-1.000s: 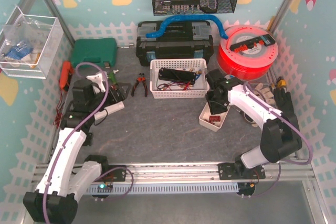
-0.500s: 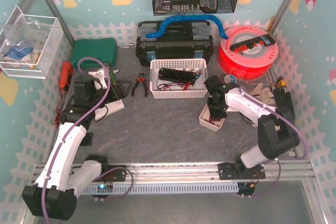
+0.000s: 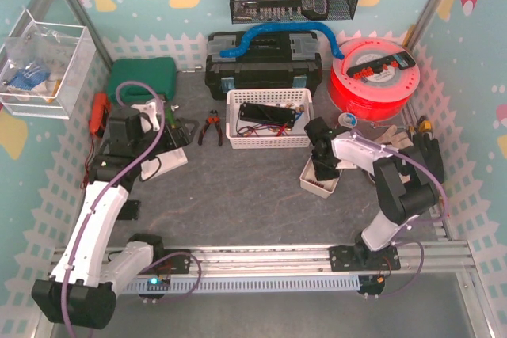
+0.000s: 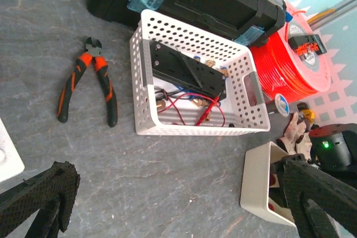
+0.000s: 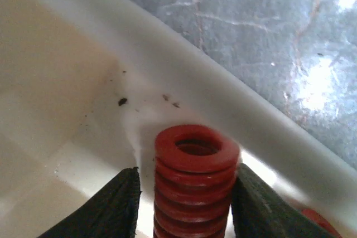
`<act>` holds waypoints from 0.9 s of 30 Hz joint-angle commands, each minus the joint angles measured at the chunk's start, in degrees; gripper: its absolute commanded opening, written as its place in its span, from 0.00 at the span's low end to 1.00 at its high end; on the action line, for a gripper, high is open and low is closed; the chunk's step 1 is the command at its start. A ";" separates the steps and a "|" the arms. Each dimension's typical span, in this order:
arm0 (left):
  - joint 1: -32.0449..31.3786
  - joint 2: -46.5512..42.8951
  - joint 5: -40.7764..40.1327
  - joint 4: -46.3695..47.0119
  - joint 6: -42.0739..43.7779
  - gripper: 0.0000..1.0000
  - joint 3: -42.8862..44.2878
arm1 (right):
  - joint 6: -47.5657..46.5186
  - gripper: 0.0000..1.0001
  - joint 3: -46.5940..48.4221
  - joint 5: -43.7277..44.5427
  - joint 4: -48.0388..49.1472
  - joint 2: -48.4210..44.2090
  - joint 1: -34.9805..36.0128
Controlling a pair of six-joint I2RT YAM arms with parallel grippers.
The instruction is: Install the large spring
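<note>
In the white tray (image 5: 223, 98), the right fingers (image 5: 114, 207) straddle the large spring (image 5: 195, 171), part-closed; a firm grip cannot be confirmed. The left fingers (image 4: 42, 193) stand wide apart, empty. Pick-up stage; next calls for clamping, then lifting.

A white perforated basket (image 3: 269, 138) is set at the middle of the grey counter (image 3: 238, 203); orange-handled pliers (image 3: 210, 127) are laid just left of it; a black toolbox (image 3: 264, 69) is placed on its far side, with a red spool (image 3: 374, 85) to the right and a green case (image 3: 142, 77) to the left; the right claw (image 3: 322, 165) is lowered over a small white tray (image 3: 313, 186), just near and right of the basket.
</note>
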 commanded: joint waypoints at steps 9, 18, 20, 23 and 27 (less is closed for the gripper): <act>-0.28 -0.56 -3.60 -7.26 3.51 0.99 2.84 | -4.79 0.21 -3.73 3.82 5.29 0.36 -1.03; 1.05 2.55 -12.78 -12.38 1.57 0.99 5.33 | -18.67 0.11 -0.17 11.31 2.76 -6.97 -1.12; 1.64 3.02 -12.94 -12.33 0.38 0.99 6.44 | -22.99 0.10 0.83 12.41 1.84 -9.61 -1.12; 2.21 4.33 -11.74 -12.32 -0.91 0.99 8.01 | -30.51 0.09 1.69 13.81 1.59 -13.47 -1.12; 2.17 5.18 -8.41 -11.91 -1.51 0.97 10.75 | -45.90 0.09 3.79 13.95 3.45 -18.58 -1.04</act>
